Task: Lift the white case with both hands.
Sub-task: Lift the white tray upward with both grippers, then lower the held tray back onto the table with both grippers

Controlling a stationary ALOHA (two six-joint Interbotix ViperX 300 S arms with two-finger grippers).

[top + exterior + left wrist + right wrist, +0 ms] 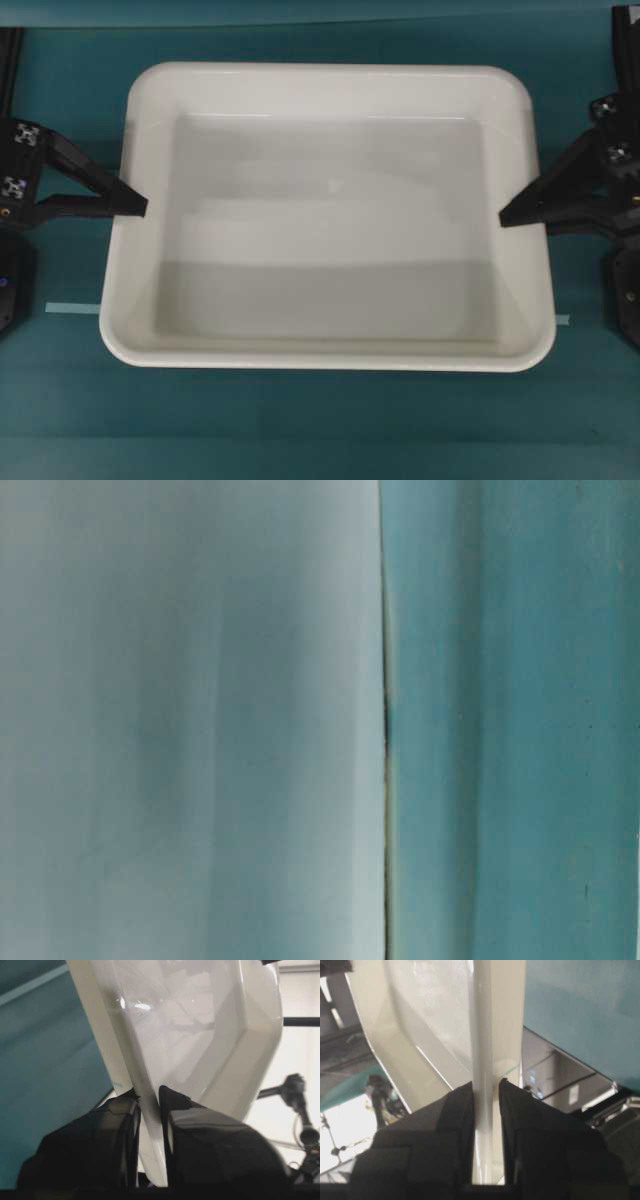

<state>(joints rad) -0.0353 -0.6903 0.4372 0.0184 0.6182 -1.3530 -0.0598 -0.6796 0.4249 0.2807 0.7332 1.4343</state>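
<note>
The white case (330, 78) fills most of the overhead view, open side up and with nothing inside. My left gripper (135, 203) is shut on the middle of its left rim. My right gripper (510, 213) is shut on the middle of its right rim. In the left wrist view the case's wall (200, 1025) runs up from between the black fingers of the left gripper (149, 1095). In the right wrist view the rim (482, 1020) stands pinched in the right gripper (486, 1085). A blurred white surface (190, 720), probably the case, covers the left half of the table-level view.
The teal tabletop (320, 430) lies all round the case. A pale tape strip (72, 309) sticks out from under the case's left side. Black arm parts (625, 290) stand at the right edge, and more (10, 280) at the left edge.
</note>
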